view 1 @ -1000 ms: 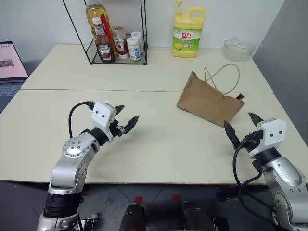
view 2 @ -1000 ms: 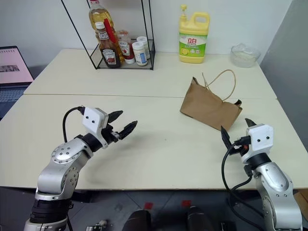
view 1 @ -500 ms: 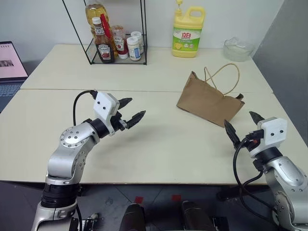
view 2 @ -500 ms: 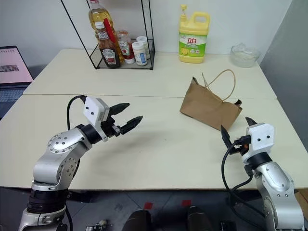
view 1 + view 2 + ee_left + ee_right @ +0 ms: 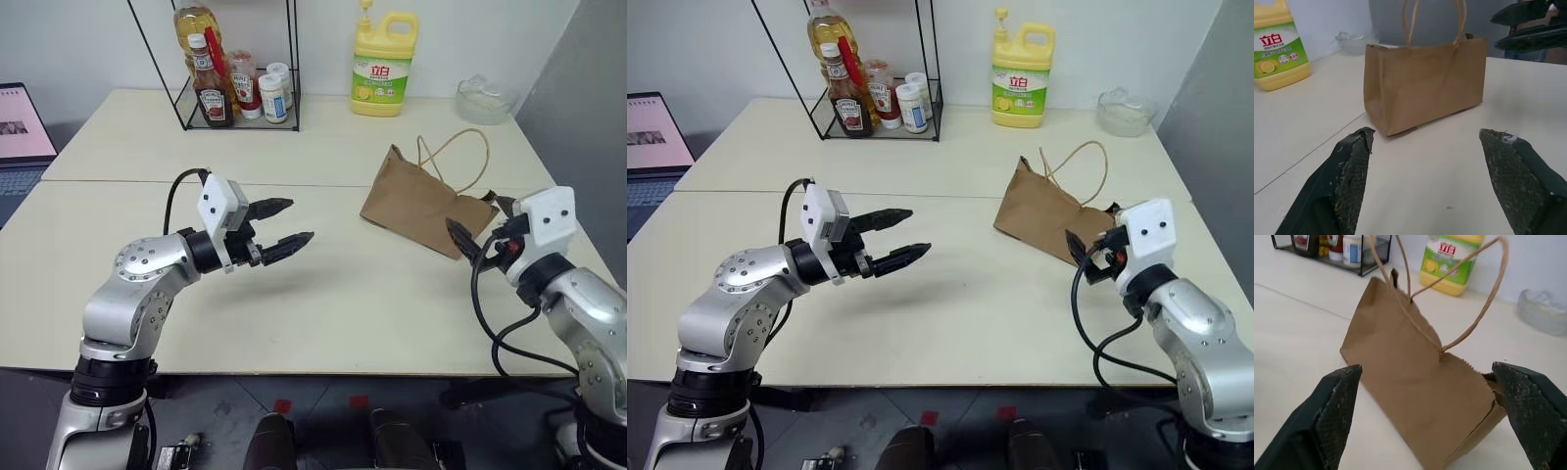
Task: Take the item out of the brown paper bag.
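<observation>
Just beyond the open right tool stands the brown paper bag.

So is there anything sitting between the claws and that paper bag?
Nothing visible. Bare table lies between the open left claw and the bag; the open right claw is right beside it.

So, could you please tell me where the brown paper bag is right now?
The brown paper bag stands on the right side of the table, just ahead of the right gripper and in front of the yellow detergent jug.
</observation>
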You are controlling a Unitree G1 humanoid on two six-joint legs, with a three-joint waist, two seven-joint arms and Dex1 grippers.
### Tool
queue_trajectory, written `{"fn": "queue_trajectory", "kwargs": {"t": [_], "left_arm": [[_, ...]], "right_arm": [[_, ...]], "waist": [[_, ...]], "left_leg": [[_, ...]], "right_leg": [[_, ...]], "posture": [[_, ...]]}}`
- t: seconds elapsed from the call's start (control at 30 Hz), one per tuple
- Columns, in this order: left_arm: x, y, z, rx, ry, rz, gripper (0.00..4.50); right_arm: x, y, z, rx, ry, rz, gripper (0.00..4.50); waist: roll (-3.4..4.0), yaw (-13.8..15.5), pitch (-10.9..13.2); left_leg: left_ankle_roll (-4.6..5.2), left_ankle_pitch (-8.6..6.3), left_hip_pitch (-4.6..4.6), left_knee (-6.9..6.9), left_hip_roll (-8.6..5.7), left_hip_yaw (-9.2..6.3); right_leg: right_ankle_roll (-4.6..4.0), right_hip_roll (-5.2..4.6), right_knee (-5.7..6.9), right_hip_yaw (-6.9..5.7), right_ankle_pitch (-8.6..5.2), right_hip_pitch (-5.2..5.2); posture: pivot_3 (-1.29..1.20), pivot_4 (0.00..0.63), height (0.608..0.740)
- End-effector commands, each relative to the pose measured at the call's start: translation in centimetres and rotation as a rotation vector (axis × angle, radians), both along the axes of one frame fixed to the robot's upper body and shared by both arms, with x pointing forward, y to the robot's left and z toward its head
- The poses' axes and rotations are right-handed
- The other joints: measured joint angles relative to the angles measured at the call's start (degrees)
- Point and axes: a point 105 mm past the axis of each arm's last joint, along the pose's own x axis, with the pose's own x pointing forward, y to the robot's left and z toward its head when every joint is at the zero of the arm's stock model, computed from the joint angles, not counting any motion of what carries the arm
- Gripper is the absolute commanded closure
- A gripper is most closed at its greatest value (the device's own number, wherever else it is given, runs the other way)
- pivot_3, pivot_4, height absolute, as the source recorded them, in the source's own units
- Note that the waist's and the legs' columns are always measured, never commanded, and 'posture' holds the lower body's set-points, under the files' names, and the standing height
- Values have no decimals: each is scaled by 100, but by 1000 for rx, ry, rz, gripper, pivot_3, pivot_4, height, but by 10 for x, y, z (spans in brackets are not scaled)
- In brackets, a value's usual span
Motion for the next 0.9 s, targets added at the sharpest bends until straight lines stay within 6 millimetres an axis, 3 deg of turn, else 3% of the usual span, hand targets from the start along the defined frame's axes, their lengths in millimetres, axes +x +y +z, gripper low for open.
{"fn": "queue_trajectory", "kwargs": {"t": [0.03, 0.37, 0.73, 0.83, 0.9], "left_arm": [[-4, -6, 14, 13, -58, -37, 814], [-1, -10, 15, 20, -70, -51, 814], [0, -7, 17, 27, -81, -43, 814], [0, -7, 18, 29, -82, -44, 772], [0, -6, 19, 31, -83, -46, 772]], "right_arm": [[8, -2, 13, 25, 1, 2, 0], [49, 4, 28, 77, 38, 17, 0], [65, 6, 65, 143, -25, 42, 0], [65, 4, 71, 167, -20, 37, 640], [65, 4, 75, 205, -9, 37, 1298]], "waist": [[0, -2, 0], [2, -10, 1], [3, -2, 2], [3, -1, 2], [4, -1, 2]], "left_leg": [[1, 0, -2, 0, 0, 0], [9, -5, -32, 5, 0, -1], [9, -5, -73, 11, 0, -11], [9, -5, -74, 10, 0, -13], [9, -5, -75, 11, 0, -14]], "right_leg": [[1, 0, -3, -1, 1, 0], [3, -3, -12, -5, 3, -23], [4, -7, -11, -23, 6, -54], [4, -7, -10, -26, 6, -54], [3, -8, -10, -27, 7, -54]], "posture": [[0, 150, 740], [0, 150, 740], [0, 150, 740], [0, 150, 740], [0, 150, 740]]}}
